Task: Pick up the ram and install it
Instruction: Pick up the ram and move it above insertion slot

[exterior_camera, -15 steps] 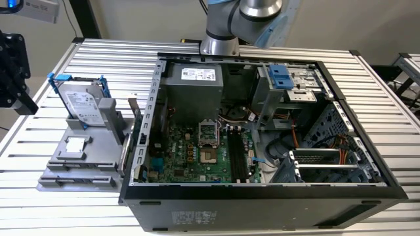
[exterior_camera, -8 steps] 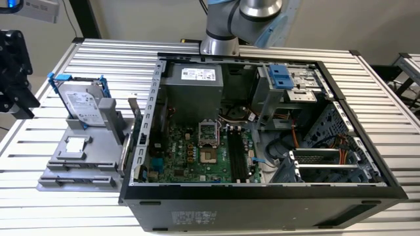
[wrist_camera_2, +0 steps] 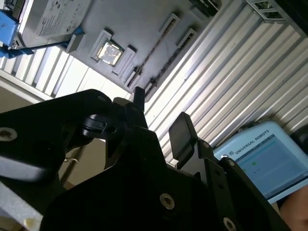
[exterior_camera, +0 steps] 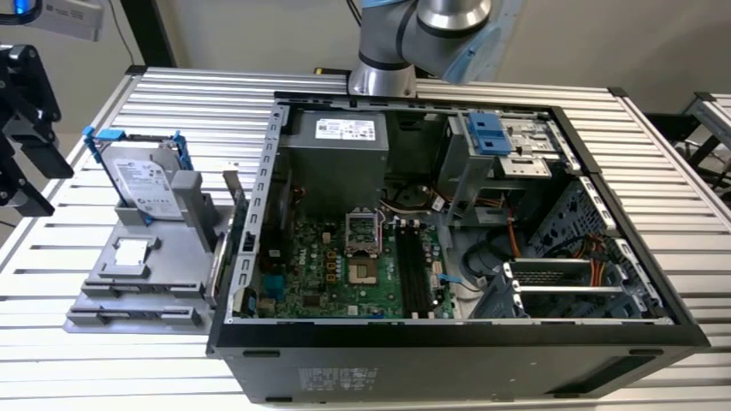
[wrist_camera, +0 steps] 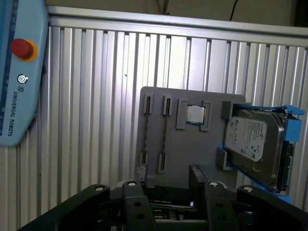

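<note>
My gripper [wrist_camera: 163, 179] hangs high over the table with its black fingers [wrist_camera: 198, 179] apart and nothing between them; the second wrist view shows the gripper [wrist_camera_2: 160, 107] the same way. Beyond it lies a grey fixture plate [wrist_camera: 185, 154] with two long narrow holders [wrist_camera: 164, 130]. A thin dark line runs along each holder. I cannot tell whether either line is the ram seen edge-on. In the exterior view, the open computer case [exterior_camera: 457, 338] lies on its side beside the fixture [exterior_camera: 143, 282]. The motherboard's long black slots [exterior_camera: 413, 274] are exposed.
On the fixture, a silver hard drive in a blue-handled frame [wrist_camera: 255, 139] stands next to a square processor chip [wrist_camera: 195, 114]. A blue teach pendant with a red button [wrist_camera: 19, 72] is held in a person's hand at the edge of the ribbed aluminium table [wrist_camera: 86, 120]. A black stand [exterior_camera: 26, 128] rises at the exterior view's left.
</note>
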`<state>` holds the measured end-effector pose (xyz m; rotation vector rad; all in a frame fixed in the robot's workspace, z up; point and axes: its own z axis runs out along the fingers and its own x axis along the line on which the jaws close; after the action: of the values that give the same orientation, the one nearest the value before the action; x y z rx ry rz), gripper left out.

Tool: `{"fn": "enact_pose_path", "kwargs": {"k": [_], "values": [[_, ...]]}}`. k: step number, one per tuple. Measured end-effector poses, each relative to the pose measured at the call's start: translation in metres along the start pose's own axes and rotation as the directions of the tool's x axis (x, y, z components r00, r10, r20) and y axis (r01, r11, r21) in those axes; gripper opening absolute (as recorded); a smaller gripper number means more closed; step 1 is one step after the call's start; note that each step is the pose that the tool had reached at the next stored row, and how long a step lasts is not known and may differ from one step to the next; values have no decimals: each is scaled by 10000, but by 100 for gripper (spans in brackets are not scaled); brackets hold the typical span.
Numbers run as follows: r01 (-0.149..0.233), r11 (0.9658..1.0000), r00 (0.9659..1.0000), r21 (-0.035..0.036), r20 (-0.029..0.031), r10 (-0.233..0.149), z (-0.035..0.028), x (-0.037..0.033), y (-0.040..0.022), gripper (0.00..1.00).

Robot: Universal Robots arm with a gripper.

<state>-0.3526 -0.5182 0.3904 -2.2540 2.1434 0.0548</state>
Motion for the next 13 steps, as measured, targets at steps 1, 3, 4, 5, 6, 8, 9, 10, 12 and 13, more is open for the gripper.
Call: {"fn": "enact_pose_path", "kwargs": {"k": [1,3,4,5,6,8,9,10,12,13], "values": [[-3,10000,10000,-3,-2,3,3,1,0,100],[-14,10000,10000,-3,-2,14,10,1,0,100],[-22,10000,10000,-2,-1,22,14,1,0,100],[-31,10000,10000,-1,-1,31,20,1,0,100],[-43,10000,10000,0,0,43,29,1,0,100],[-68,10000,10000,0,-1,68,35,2,0,100],[-75,10000,10000,-1,-2,75,36,2,2,100],[-78,10000,10000,0,-1,78,36,2,2,100],[-82,10000,10000,1,0,82,37,2,2,100],[-85,10000,10000,0,-1,85,38,2,2,100]]}}
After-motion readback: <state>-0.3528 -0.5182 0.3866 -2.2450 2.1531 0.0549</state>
